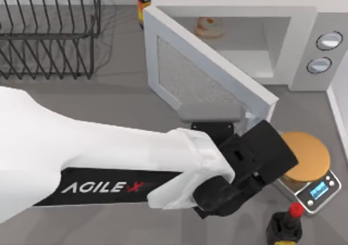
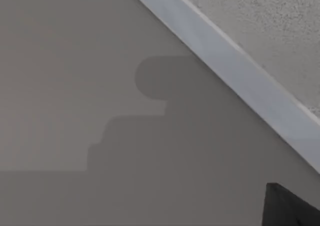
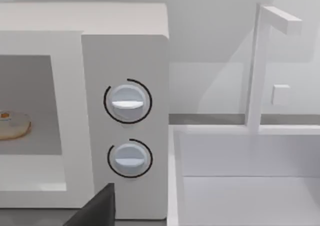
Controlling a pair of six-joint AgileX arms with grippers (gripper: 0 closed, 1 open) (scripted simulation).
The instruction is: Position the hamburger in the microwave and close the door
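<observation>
1. The hamburger (image 1: 209,27) lies inside the microwave (image 1: 304,44), on the white cavity floor towards the back and the top view's left; the right wrist view shows it (image 3: 12,126) through the opening, beside the panel with the two silver dials (image 3: 127,101).
2. The door (image 1: 201,74) is partly open, swung out at an angle across the front of the cavity, its grey speckled window facing the desk (image 1: 109,87).
3. The left arm (image 1: 109,169) reaches in from the top view's left, its dark wrist just beside the door's free end. The left gripper (image 1: 255,163) sits at that free end, but whether its fingers are apart or together I cannot tell.
4. The left wrist view looks along the desk at the door's white lower edge (image 2: 240,75) and the speckled window above it.
5. A kitchen scale (image 1: 315,188) with a round tan disc stands near the door's free end; a dark bottle with a red cap (image 1: 285,226) stands in front of it.
6. A black wire rack (image 1: 49,27) occupies the far left of the desk.
7. A white sink with a tap (image 3: 260,65) sits to the right of the microwave.
</observation>
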